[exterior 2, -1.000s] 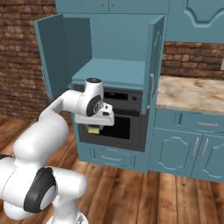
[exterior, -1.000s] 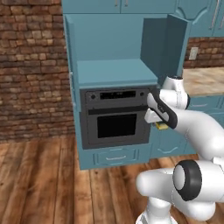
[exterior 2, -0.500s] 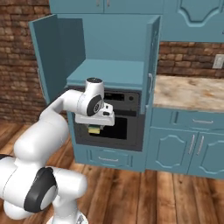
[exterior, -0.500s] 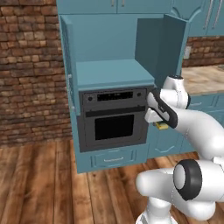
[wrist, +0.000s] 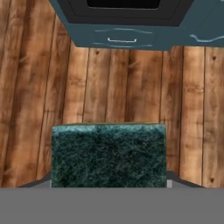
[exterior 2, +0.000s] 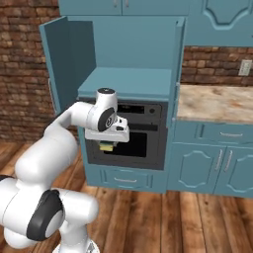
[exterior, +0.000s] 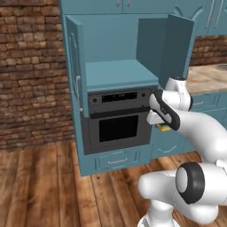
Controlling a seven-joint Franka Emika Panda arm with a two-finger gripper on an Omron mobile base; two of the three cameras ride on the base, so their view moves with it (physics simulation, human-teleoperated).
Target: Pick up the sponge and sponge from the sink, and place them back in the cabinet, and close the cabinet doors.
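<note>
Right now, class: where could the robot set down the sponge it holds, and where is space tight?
Free: the teal shelf inside the cabinet, bordered by the two open cabinet doors and the oven below. The marble counter right of it is bare too. Tight: the gripper, shut on the sponge, hangs close before the oven.

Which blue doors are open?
The two tall doors around the shelf above the oven swing out wide. The small doors under the counter are shut flat.
</note>
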